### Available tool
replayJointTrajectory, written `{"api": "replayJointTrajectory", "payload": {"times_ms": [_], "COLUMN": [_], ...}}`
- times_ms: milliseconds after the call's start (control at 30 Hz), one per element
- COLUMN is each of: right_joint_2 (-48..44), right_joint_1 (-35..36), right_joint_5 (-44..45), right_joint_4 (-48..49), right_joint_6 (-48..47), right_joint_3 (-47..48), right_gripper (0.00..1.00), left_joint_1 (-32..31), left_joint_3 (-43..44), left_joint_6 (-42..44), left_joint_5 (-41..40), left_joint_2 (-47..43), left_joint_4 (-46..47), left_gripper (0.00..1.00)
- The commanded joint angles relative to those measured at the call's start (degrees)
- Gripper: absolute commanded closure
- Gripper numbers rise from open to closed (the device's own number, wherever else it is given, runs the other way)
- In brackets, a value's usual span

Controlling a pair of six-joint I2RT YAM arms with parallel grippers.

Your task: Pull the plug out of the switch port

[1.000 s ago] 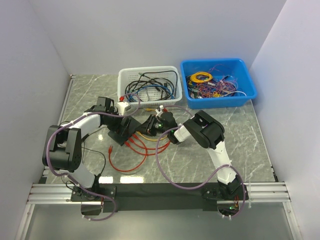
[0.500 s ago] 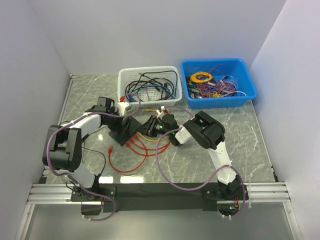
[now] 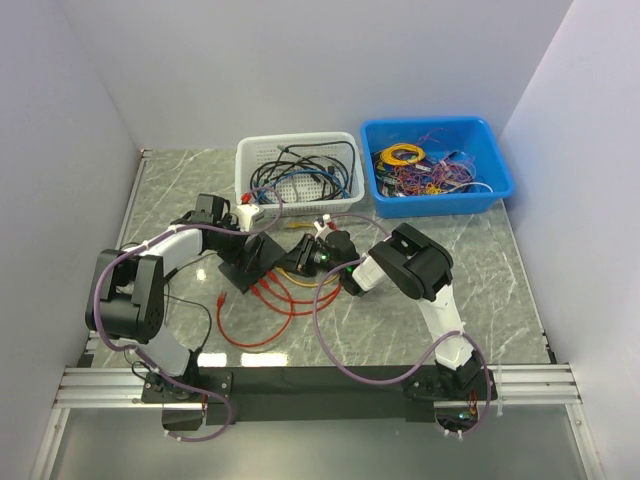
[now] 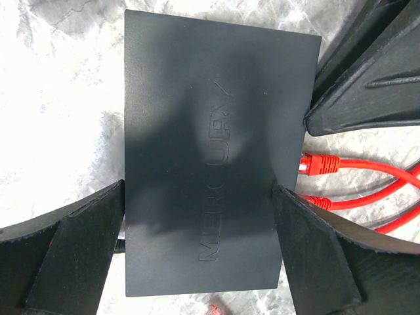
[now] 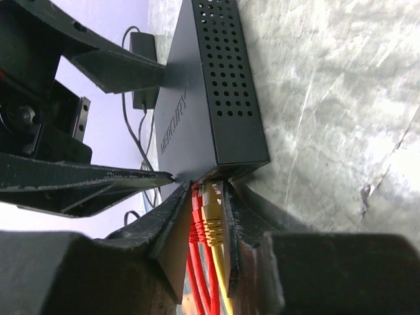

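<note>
The switch (image 3: 256, 259) is a flat matte-black box on the marble table, left of centre. In the left wrist view the switch (image 4: 210, 131) lies between my left gripper's (image 4: 199, 193) fingers (image 4: 72, 256), which are at its two long edges. My left gripper (image 3: 243, 250) is wide open. In the right wrist view a yellow plug (image 5: 213, 220) and a red plug (image 5: 197, 216) sit in ports at the switch's (image 5: 210, 92) end. My right gripper (image 5: 210, 191) is part open around both plugs. It shows in the top view (image 3: 303, 256) too.
Red cables (image 3: 262, 318) loop on the table in front of the switch. A white mesh basket (image 3: 298, 170) of cables and a blue bin (image 3: 436, 165) of wires stand at the back. A black power lead (image 5: 134, 98) runs from the switch's far side.
My right gripper has moved a little to the front, at the switch's port edge. The left gripper and the switch have stayed put.
</note>
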Motion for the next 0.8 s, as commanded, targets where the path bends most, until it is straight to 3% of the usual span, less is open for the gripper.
{"api": "replayJointTrajectory", "payload": {"times_ms": [0,167,267,467,667,767], "right_joint_2": [1.81,1.28,0.32,-0.30,-0.04,0.31], "right_joint_1": [0.74,0.74,0.56,0.38,0.12,0.21], "right_joint_5": [-2.32,-4.60,-3.38,-3.64,-3.11,-3.46], "right_joint_4": [-7.32,-7.84,-10.22,-10.04,-9.43,-9.60], "right_joint_6": [-2.72,-4.65,-6.23,-6.23,-5.27,-4.65], "right_joint_3": [-4.28,-3.14,-3.22,-3.40,-3.23,-2.61], "right_gripper": [0.73,0.64,0.74,0.85,0.89,0.98], "left_joint_1": [-1.00,-0.92,-0.92,-2.49,-4.87,-5.66], "left_joint_3": [-2.28,-1.93,-1.76,-1.31,-4.48,-4.30], "left_joint_6": [2.52,2.86,4.10,5.06,5.07,5.24], "left_joint_5": [-3.75,-3.32,1.25,3.45,-1.20,-0.15], "left_joint_2": [3.64,3.21,0.23,-2.42,-3.74,-3.65], "left_joint_4": [-4.82,-5.69,-6.93,-9.57,-7.19,-8.16], "left_gripper": [0.04,0.02,0.01,0.01,0.01,0.01]}}
